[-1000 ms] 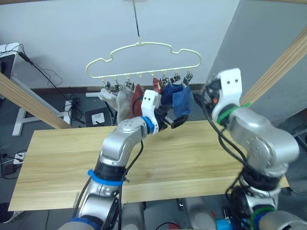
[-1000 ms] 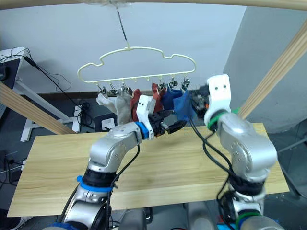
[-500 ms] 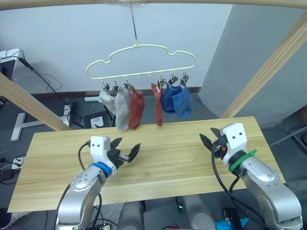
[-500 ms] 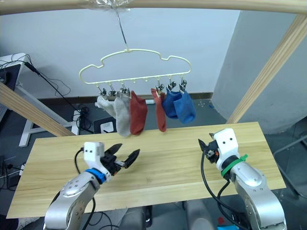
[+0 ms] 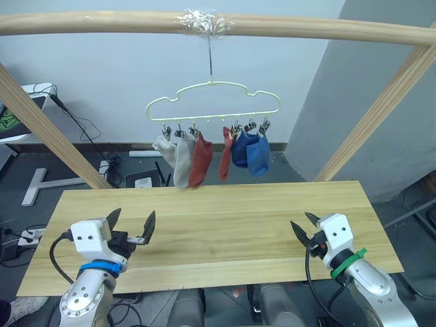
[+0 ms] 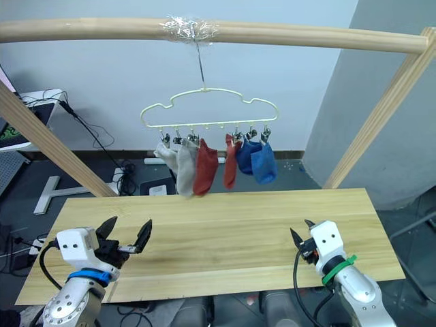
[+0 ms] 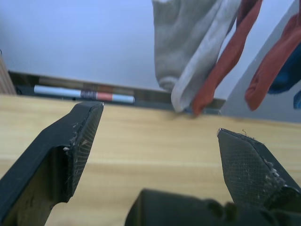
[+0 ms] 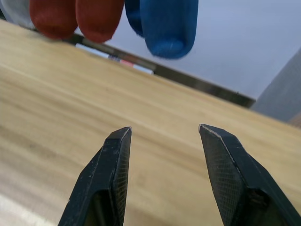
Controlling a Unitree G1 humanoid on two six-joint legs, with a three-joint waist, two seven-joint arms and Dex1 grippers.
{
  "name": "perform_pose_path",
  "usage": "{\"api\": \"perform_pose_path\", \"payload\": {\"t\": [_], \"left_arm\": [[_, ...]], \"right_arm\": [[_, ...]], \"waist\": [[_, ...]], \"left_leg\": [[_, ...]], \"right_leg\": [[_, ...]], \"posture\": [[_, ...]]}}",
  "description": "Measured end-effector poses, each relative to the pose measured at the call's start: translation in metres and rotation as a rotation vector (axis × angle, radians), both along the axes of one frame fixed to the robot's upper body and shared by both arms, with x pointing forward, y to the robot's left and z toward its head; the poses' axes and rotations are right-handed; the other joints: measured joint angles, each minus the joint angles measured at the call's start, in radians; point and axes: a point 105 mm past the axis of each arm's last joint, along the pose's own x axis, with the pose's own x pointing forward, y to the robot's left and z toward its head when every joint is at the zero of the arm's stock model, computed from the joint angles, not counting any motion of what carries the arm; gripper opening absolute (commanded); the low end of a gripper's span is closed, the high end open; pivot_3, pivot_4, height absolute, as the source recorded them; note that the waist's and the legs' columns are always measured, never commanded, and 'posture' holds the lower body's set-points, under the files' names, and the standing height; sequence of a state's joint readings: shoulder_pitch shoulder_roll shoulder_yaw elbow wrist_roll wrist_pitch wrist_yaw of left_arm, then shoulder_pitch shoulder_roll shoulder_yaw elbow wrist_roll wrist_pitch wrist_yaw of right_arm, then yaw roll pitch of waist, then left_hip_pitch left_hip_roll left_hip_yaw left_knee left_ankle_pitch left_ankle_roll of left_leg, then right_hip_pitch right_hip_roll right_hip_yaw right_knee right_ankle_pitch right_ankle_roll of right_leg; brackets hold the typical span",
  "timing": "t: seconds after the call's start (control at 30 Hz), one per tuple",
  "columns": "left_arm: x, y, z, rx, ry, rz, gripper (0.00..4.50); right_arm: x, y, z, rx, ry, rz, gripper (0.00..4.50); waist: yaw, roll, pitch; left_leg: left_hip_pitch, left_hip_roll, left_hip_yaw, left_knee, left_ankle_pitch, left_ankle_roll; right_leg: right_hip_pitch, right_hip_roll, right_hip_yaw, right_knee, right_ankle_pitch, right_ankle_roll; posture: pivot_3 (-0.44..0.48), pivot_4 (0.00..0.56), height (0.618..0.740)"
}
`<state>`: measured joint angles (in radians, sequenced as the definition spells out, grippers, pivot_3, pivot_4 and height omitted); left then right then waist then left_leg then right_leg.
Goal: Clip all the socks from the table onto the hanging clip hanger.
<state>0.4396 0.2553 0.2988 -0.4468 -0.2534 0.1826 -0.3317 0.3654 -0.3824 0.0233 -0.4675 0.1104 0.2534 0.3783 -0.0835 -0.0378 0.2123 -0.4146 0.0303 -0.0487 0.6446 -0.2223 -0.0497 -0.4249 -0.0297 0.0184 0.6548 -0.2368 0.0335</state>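
Observation:
The pale yellow clip hanger (image 5: 212, 101) hangs by its hook from the beam above the table's far edge. Six socks hang from its clips: two light grey socks (image 5: 174, 153) at the left, two rust-red socks (image 5: 201, 158) in the middle, two blue socks (image 5: 253, 153) at the right. The light wood table (image 5: 231, 218) carries no sock. My left gripper (image 5: 133, 221) hovers open and empty low over the table's front left. My right gripper (image 5: 302, 226) is open and empty over the front right. Both stand well below and in front of the hanger.
A thick round wooden beam (image 5: 136, 22) spans the top, with slanted wooden posts at the left (image 5: 48, 129) and right (image 5: 381, 109). Behind the table, cables and a power strip (image 5: 139, 182) lie on the dark floor below the white wall.
Both arms have dropped from the hanger down to the table's front, left to the left side, right to the right. The view has tilted up. The socks stay clipped.

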Motion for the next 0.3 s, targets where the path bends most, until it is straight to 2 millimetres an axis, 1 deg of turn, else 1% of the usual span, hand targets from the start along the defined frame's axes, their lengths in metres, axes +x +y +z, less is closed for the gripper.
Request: {"api": "perform_pose_path", "payload": {"t": [0.07, 0.2, 0.3], "left_arm": [[-0.0051, 0.0004, -0.0039, -0.004, 0.013, 0.002, 4.46], [-0.0072, -0.0006, -0.0054, -0.013, 0.012, 0.007, 4.46], [-0.0087, -0.0020, -0.0055, -0.009, 0.002, 0.003, 4.46]], "right_arm": [[0.0022, 0.0000, -0.0003, -0.002, -0.001, 0.005, 2.36], [0.0102, 0.0025, 0.0083, -0.004, -0.039, 0.024, 2.36], [0.0099, 0.0015, 0.0072, -0.006, -0.034, 0.022, 2.36]], "waist": [[0.004, 0.000, -0.001], [0.018, 0.002, -0.007], [0.030, 0.002, -0.009]], "left_leg": [[-0.001, 0.000, 0.000, -0.001, 0.000, -0.001], [-0.001, 0.000, 0.000, -0.001, -0.001, 0.000], [-0.001, 0.000, -0.001, -0.001, -0.001, 0.000]], "right_leg": [[0.000, 0.000, -0.001, -0.001, 0.000, 0.000], [0.000, 0.001, -0.001, -0.002, 0.000, 0.000], [0.000, 0.002, -0.001, -0.002, 0.000, 0.000]], "posture": [[-0.043, 0.150, 0.740], [-0.043, 0.153, 0.740], [-0.042, 0.155, 0.740]]}}
